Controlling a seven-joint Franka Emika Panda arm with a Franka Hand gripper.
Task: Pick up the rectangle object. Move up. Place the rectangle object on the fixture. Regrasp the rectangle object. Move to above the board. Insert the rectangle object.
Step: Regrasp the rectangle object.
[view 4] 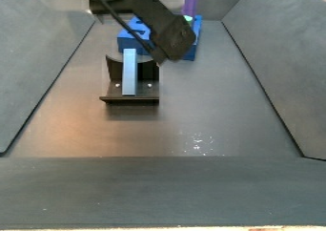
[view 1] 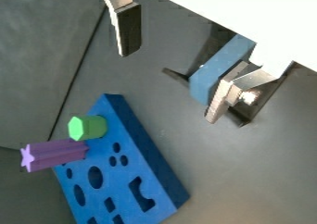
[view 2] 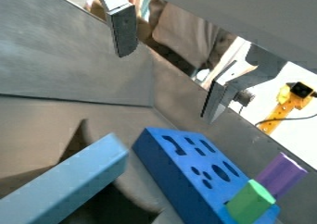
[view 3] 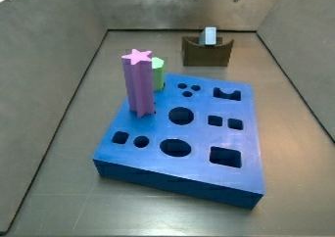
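bar: rectangle object (view 3: 210,35) is leaning in fixture (view 3: 207,53) notch for regrasping | gripper (view 1: 180,56) is hovering above, jaws wide, holding nothing | board (view 3: 190,133) is waiting.

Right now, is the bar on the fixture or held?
On the fixture: the bar leans at a slant in its notch; the open gripper is above, fingers apart from it.
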